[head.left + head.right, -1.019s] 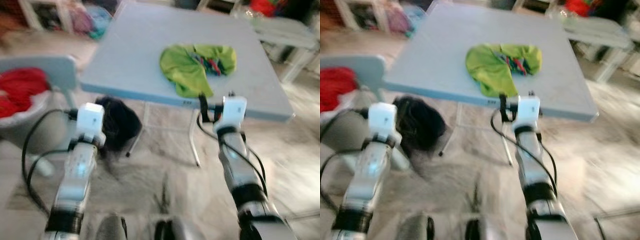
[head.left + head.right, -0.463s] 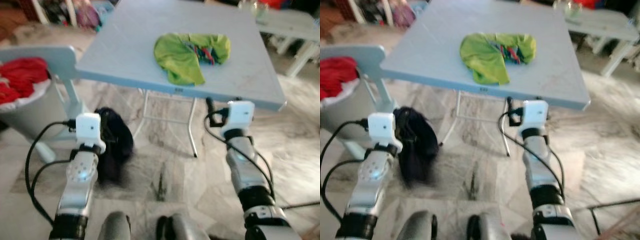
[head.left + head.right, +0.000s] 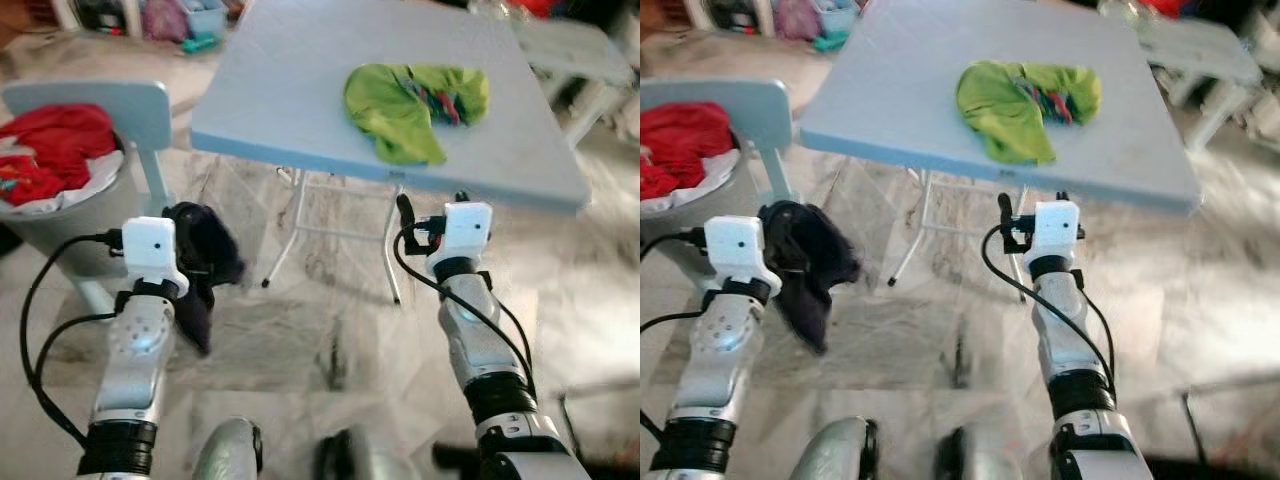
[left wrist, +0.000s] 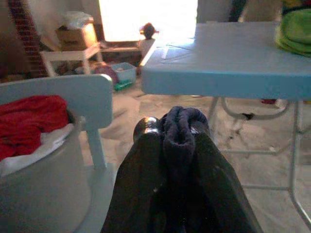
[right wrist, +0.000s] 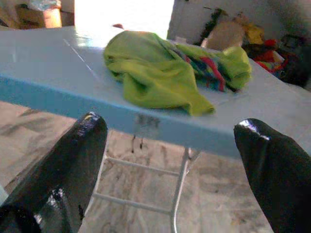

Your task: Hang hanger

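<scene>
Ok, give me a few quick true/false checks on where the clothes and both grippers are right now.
1. The left gripper is shut on a dark garment. True.
2. The green garment lies on the floor. False: it lies on the blue table.
3. The right gripper is open and holds nothing. True.
4. The red clothes are on the table. False: they sit in the grey basket on the chair.
5. The right gripper is touching the green garment. False: it is in front of the table edge, apart from it.
</scene>
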`<state>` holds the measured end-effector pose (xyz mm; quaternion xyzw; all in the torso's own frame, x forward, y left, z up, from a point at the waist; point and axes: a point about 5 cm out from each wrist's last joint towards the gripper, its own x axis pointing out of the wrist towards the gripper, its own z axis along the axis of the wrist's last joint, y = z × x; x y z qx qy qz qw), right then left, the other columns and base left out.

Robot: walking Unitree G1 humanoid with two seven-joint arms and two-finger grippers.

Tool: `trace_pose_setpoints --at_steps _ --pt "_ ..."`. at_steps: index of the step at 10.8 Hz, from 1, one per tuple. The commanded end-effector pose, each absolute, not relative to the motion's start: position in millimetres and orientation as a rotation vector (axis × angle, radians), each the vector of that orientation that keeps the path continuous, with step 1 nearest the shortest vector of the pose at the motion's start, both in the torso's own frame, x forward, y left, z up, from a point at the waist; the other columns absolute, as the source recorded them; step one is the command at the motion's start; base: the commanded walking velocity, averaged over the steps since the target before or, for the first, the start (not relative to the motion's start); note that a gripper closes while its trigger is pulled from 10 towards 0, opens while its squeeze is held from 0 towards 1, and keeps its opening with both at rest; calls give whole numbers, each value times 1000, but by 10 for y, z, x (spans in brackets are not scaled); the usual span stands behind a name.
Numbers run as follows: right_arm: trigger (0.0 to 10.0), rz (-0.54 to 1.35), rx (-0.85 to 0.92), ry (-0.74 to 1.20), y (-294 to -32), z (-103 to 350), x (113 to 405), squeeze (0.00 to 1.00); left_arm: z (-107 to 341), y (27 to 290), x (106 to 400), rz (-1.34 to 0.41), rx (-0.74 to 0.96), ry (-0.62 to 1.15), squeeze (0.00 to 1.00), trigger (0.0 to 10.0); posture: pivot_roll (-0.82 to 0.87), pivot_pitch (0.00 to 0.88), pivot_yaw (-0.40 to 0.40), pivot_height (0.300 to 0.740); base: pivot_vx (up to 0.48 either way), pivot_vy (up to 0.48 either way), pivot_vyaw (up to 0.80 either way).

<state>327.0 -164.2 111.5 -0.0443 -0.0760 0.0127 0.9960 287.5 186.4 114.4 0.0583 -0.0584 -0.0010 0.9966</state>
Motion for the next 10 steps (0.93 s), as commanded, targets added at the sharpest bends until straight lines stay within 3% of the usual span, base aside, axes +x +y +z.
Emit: trace_pose_setpoints --at_steps 1,5,10 --pt "10000 -13 -92 -126 -1761 1066 3236 0 1193 1769 2899 -49 108 -141 0 10000 68 130 -99 740 0 480 0" --pt "10000 -16 -99 -119 -1770 1058 3233 0 1246 1761 2887 -110 74 -180 0 10000 66 131 -99 740 283 338 0" --pt "10000 -13 -126 -129 -1779 1082 3247 0 1251 1747 2877 -139 70 -185 0 10000 67 134 -95 740 441 0 -116"
